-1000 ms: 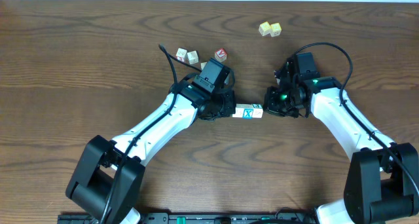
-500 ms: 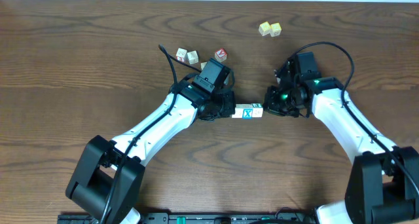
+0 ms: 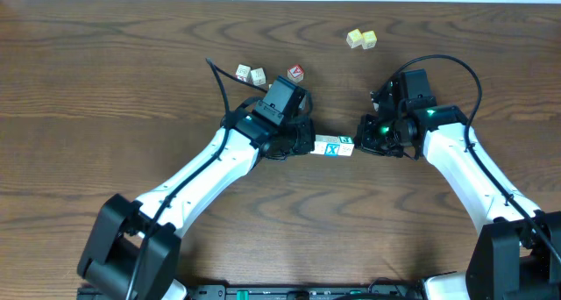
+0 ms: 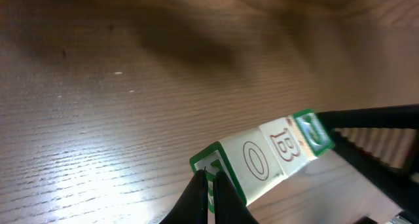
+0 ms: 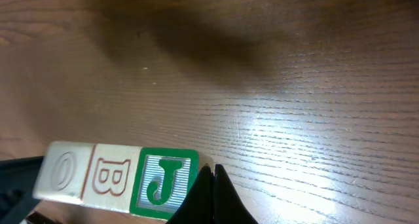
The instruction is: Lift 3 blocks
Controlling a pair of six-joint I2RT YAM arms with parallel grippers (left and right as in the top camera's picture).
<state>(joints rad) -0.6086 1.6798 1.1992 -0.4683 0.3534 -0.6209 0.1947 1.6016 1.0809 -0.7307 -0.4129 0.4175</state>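
Here you have both pincers clenched, tips together: the left pincer [image 4: 209,179] presses against one end of the three blocks [image 3: 333,147], and the right pincer [image 5: 208,175] against the green J end. The row lies end to end between them over the middle of the worktop [image 3: 105,89], showing O, B, J to the right wrist. It clears the wood. Two yellow cubes [image 3: 361,39] sit close together, farther back.
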